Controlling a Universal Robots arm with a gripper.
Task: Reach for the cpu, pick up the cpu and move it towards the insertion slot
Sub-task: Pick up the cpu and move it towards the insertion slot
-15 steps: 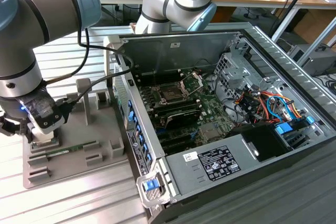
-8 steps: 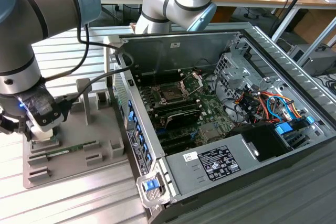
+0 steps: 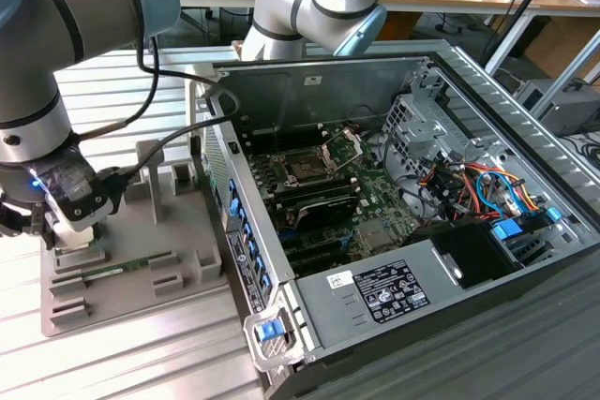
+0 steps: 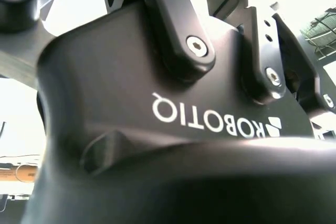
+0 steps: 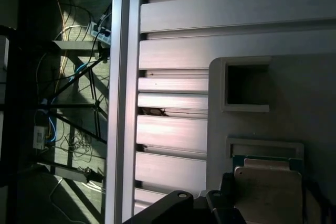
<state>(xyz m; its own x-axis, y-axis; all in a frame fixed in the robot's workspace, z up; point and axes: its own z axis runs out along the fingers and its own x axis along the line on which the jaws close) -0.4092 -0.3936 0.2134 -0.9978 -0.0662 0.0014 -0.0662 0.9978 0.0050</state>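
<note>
The cpu [image 5: 268, 192], a small square chip with a pale metal top, lies in a recess of the grey plastic tray [image 5: 315, 87] in the first wrist view. My gripper [image 3: 67, 229] is down at the tray's end on the exterior view's left, right at the cpu, with dark gripper parts [image 5: 176, 205] beside the chip. The insertion slot [image 3: 305, 170], a dark square socket with a raised silver clamp frame, sits on the motherboard inside the open computer case [image 3: 422, 231], well toward the exterior view's right of the gripper. The gripper's black housing [image 4: 157, 103] shows in the second wrist view.
A long green memory stick [image 3: 127, 269] lies in the tray [image 3: 178, 269]. The tray stands on a ribbed aluminium table [image 3: 122, 91] whose edge [image 5: 123, 98] runs close by. The case's upright side wall [image 3: 239, 241] stands between tray and motherboard. Cables and drive brackets [image 3: 469, 185] crowd the case's far side.
</note>
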